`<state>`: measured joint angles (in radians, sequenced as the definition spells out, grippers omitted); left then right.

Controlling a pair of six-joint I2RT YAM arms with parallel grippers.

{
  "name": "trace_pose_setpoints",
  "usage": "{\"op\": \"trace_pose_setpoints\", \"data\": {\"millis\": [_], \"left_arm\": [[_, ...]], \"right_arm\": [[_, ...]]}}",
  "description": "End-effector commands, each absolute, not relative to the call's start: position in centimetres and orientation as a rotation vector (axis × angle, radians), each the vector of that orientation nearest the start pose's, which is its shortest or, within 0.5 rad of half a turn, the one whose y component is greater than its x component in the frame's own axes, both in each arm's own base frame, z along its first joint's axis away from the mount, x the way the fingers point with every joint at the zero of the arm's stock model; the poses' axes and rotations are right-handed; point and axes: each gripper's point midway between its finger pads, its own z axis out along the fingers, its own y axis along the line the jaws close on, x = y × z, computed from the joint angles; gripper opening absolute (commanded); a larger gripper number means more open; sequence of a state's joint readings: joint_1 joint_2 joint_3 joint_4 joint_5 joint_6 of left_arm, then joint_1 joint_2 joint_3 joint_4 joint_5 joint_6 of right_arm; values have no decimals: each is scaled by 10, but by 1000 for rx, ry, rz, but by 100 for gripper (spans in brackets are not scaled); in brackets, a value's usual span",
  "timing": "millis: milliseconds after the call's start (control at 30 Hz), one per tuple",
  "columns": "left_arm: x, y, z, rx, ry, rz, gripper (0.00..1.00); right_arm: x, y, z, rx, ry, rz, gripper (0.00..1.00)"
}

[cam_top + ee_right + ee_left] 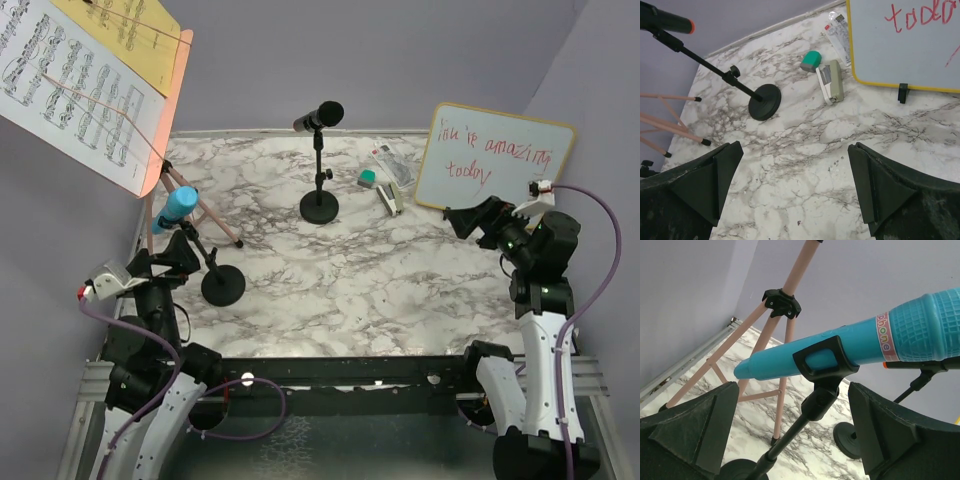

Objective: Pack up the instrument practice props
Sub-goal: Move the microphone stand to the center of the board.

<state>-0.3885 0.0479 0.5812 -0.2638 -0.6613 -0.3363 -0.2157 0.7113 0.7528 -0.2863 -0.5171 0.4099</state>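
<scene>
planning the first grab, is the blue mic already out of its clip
No, the blue microphone lies cradled in the black clip on top of its mic pole.

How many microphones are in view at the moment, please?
2. The blue microphone is clipped on the near-left stand, beside the pink tripod. The black microphone tops the far-middle stand. No others show, though one could be hidden.

The whiteboard (900, 45) beyond the right gripper (795, 187) reads "You're amazing today" in red. The blue microphone (850, 347) above the left gripper (792, 405) shows "phone".
</scene>
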Motion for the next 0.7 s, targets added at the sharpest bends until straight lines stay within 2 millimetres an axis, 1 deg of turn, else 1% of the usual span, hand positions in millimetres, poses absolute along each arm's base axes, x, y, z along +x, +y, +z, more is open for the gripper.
{"op": "trace_pose_setpoints", "data": {"millis": [0,167,300,433,667], "left_arm": [[195,19,318,-489,1286,-192,99],[205,10,310,-389,1335,-143,99],[214,1,306,-328,1358,-131,99],[225,-4,300,-338,1382,-142,98],[244,-6,293,-369,1396,-112,91]], "right_arm": [[279,48,272,154,1771,604,100],[272,62,268,96,1758,632,100],[267,72,258,55,1754,638,100],[260,81,254,-8,1719,632,100],[249,98,252,-94,1652,650,100]]}}
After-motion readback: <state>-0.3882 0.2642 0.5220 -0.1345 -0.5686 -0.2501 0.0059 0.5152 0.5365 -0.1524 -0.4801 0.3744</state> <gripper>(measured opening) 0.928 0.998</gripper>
